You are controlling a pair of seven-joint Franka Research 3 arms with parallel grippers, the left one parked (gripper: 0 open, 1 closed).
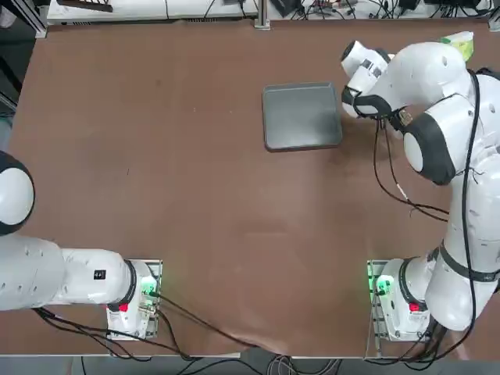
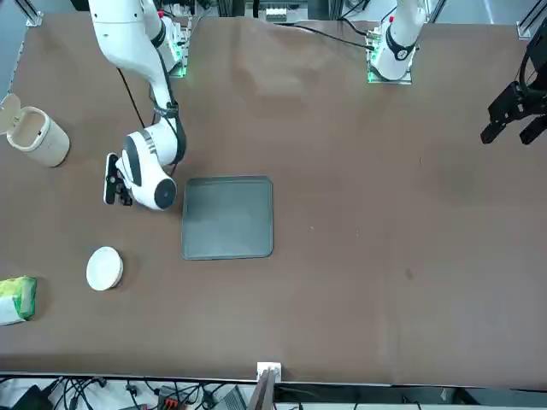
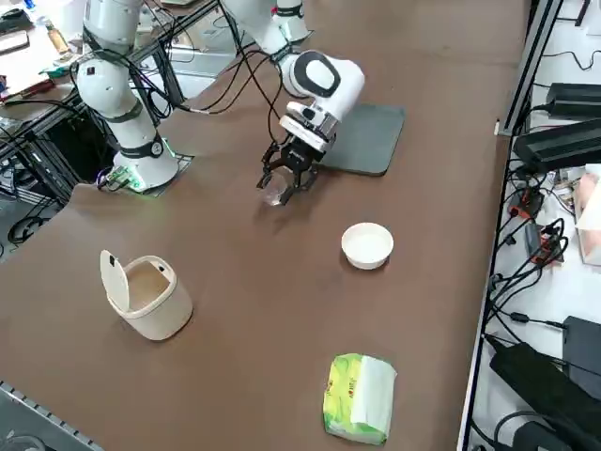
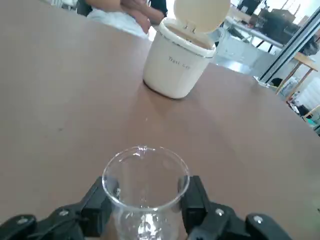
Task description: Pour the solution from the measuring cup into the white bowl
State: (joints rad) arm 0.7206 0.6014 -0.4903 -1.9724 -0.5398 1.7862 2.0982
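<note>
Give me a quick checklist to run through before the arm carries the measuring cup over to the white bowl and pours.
1. Grip: right tool shut on the measuring cup, a finger on each side. Ok.
2. Cup attitude: mouth up, spout facing away from the wrist. Ok.
3. Contents: some liquid seems to sit near the cup's base; how much, cannot tell.
4. Target: white bowl upright and uncovered on the table. Ok.
5. Path: bare table between cup and bowl; grey tray lies behind the arm, cream container and green packet off to the sides. Ok.
6. Cup over bowl: not ok, the cup is short of the bowl.
</note>
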